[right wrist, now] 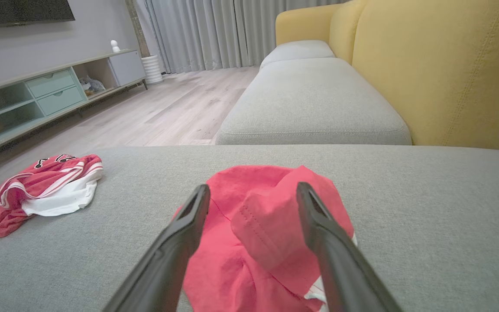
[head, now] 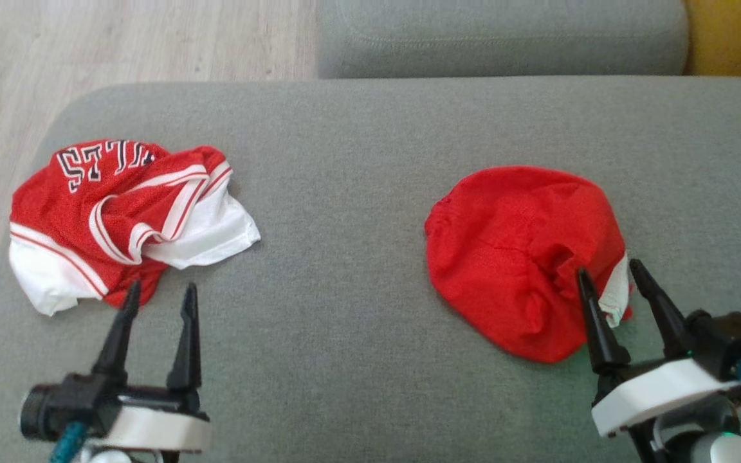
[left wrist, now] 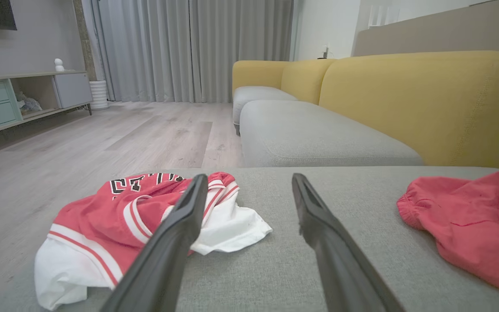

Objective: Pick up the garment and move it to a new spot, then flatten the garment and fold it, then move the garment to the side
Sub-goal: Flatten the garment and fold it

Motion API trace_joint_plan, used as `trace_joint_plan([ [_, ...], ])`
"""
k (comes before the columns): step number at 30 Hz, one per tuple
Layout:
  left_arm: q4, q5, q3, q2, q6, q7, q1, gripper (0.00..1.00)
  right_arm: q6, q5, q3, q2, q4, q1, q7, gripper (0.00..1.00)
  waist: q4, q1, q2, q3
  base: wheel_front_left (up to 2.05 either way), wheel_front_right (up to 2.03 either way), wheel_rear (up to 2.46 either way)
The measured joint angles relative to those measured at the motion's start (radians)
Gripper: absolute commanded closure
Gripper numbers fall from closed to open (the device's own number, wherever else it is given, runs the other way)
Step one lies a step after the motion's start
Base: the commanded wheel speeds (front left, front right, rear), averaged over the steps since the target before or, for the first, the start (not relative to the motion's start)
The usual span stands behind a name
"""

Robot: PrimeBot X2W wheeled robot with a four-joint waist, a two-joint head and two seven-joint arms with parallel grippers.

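Crumpled red garment (head: 525,257), white edge showing, bunched at 3 o'clock on the grey cushion (head: 345,257). Right gripper (head: 607,267) spread open at its 5 o'clock edge. Red-white jersey (head: 119,218) heaped at 9 o'clock; left gripper (head: 162,285) spread open, empty.

We count two garments: one red-and-white jersey (head: 119,212), one plain red garment (head: 518,257). Two grippers: left gripper (head: 162,285), right gripper (head: 608,267). One grey cushion (head: 357,257) beneath.

Soft, even daylight, brightest at the far curtains (left wrist: 189,47); shadows faint; head view slightly soft; wrist views bend at edges.
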Motion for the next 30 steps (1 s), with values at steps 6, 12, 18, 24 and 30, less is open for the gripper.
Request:
trace_joint_plan([
  [6, 0.017, 0.043, 0.003, -0.033, -0.004, 0.0, 0.054, 0.0, 0.0, 0.008, 0.005, 0.0, -0.007, 0.038, 0.001, 0.0, -0.014, -0.0001, 0.0, -0.04, 0.0, 0.0, 0.0],
  [12, 0.015, 0.072, 0.048, -0.067, -0.024, 0.0, 0.061, 0.0, 0.0, 0.019, 0.007, 0.001, -0.01, 0.053, 0.001, 0.0, -0.011, 0.0, 0.0, -0.052, 0.0, 0.0, 0.0],
  [18, 0.03, 0.123, 0.083, -0.089, -0.057, 0.0, 0.063, 0.0, 0.0, 0.019, 0.007, 0.001, -0.01, 0.053, 0.001, 0.0, -0.002, 0.0, 0.0, -0.059, 0.0, 0.0, 0.0],
  [24, 0.044, 0.143, 0.116, -0.116, -0.083, 0.0, 0.065, 0.0, 0.0, 0.019, 0.007, 0.001, -0.01, 0.053, 0.001, 0.0, 0.001, 0.0, 0.0, -0.059, 0.0, 0.0, 0.0],
  [30, 0.051, 0.167, 0.143, -0.145, -0.115, 0.0, 0.064, 0.0, 0.0, 0.005, 0.002, 0.001, 0.023, 0.049, 0.013, 0.0, 0.002, 0.0001, 0.0, -0.039, 0.0, 0.0, 0.0],
])
